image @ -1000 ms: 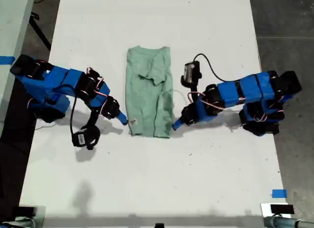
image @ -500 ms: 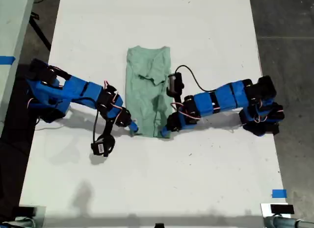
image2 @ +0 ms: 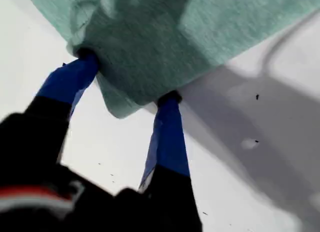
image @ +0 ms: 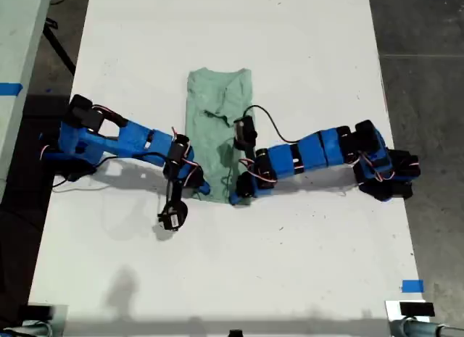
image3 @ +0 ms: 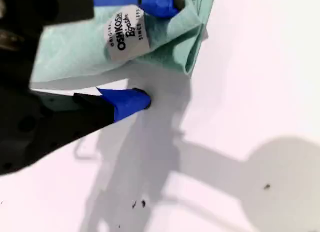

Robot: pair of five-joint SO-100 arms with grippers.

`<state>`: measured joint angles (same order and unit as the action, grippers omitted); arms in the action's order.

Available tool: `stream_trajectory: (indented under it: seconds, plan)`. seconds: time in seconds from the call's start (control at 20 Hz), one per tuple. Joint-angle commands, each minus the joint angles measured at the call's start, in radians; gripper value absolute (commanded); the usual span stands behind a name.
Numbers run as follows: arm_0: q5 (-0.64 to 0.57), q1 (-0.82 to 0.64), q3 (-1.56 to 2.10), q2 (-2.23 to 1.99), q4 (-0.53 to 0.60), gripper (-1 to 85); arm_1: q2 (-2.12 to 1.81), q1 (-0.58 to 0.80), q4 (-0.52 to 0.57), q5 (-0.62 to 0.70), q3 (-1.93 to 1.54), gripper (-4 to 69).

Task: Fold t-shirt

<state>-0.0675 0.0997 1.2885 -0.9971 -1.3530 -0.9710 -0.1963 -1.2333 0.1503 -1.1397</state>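
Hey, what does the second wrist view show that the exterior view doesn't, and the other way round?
Only the second wrist view: a white printed label on the t-shirt, and my second pincer open, one finger above the cloth corner, the other below it. Only the exterior view: the whole shirt folded into a narrow strip, both blue arms, my first pincer at the strip's corner toward the exterior view's right, and a piece of blue tape. Both: the shirt's corner lying on the white table.
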Motion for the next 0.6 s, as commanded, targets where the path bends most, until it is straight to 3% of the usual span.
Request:
stream_trajectory:
  seconds: [0.0, 0.1, 0.2, 0.55]
  plan:
    - [0.017, -0.037, -0.138, 0.072, -0.074, 27.5, 0.041, 0.000, -0.017, 0.014, 0.074, 27.4]
    - [0.029, -0.040, -0.175, 0.101, -0.109, 18.8, 0.067, -0.003, -0.031, 0.009, 0.098, 18.1]
    - [0.044, -0.035, -0.176, 0.106, -0.123, 0.0, 0.077, 0.000, -0.054, -0.006, 0.114, 0.7]
    - [0.058, 0.037, -0.183, 0.063, -0.152, 0.0, 0.005, -0.008, -0.124, 0.021, 0.124, -1.1]
